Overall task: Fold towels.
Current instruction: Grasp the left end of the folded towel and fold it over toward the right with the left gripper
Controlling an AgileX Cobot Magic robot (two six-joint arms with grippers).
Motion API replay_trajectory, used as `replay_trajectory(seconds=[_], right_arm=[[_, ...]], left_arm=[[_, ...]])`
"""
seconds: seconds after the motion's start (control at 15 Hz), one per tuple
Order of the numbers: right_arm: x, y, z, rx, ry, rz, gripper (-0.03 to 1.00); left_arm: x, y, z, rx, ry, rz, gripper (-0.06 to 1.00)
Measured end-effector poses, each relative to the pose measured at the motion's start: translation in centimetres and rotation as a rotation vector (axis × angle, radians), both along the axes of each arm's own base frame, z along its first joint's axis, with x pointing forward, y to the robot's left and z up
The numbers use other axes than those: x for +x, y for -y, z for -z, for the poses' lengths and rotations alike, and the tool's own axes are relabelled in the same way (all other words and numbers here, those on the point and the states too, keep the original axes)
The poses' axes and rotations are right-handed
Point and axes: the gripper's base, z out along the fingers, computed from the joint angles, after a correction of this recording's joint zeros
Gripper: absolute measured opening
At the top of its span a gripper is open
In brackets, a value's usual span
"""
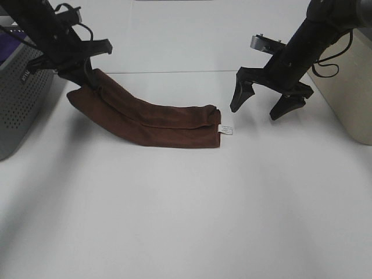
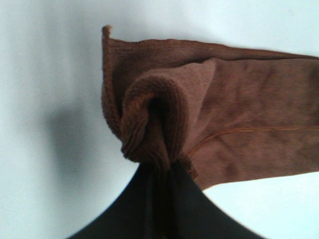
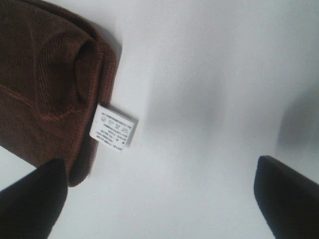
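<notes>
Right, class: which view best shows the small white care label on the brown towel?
Right wrist: the small white care label is close, its printing visible. Exterior high shows only a tiny white speck; left wrist misses it.

We see the towel (image 1: 151,119) on the table (image 1: 186,221), left of centre | its left end rises into our left gripper (image 1: 88,81), behind the rest | label (image 1: 226,129) at its right end | our right gripper (image 1: 254,111) hangs just right of the label, apart from it | basket (image 1: 23,99) far left, box (image 1: 349,87) far right
</notes>
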Motion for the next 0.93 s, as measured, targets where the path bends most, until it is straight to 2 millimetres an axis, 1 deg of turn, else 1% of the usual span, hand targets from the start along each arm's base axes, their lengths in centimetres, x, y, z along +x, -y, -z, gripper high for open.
replay_trajectory(seconds=[0.07, 0.2, 0.27, 0.33, 0.4, 0.6, 0.67, 0.73, 0.87, 0.93], right_arm=[[0.0, 0.0, 0.0, 0.0, 0.0, 0.0, 0.96], [0.0, 0.0, 0.0, 0.0, 0.0, 0.0, 0.96], [0.0, 0.0, 0.0, 0.0, 0.0, 0.0, 0.96], [0.0, 0.0, 0.0, 0.0, 0.0, 0.0, 0.96], [0.0, 0.0, 0.0, 0.0, 0.0, 0.001, 0.96], [0.0, 0.0, 0.0, 0.003, -0.001, 0.002, 0.96], [0.0, 0.0, 0.0, 0.004, -0.001, 0.003, 0.96], [0.0, 0.0, 0.0, 0.005, -0.001, 0.003, 0.96], [0.0, -0.1, 0.0, 0.008, -0.001, 0.005, 0.96], [0.0, -0.1, 0.0, 0.01, -0.002, 0.005, 0.96]], left_arm=[[0.2, 1.1, -1.7, -0.058, 0.029, 0.014, 0.03], [0.1, 4.3, -4.2, -0.199, 0.082, 0.065, 0.03], [-0.3, 6.2, -4.7, -0.233, 0.097, 0.1, 0.03], [-0.7, 8.0, -4.7, -0.237, 0.106, 0.129, 0.03], [-1.1, 9.5, -4.2, -0.237, 0.099, 0.154, 0.03], [-1.6, 14.1, -0.3, -0.241, 0.074, 0.167, 0.03], [-1.7, 15.3, 0.8, -0.244, 0.069, 0.156, 0.03], [-1.8, 16.2, 2.0, -0.245, 0.052, 0.137, 0.03], [-1.9, 17.1, 3.2, -0.241, 0.046, 0.1, 0.05], [-1.7, 17.2, 3.8, -0.24, 0.044, 0.073, 0.11]])
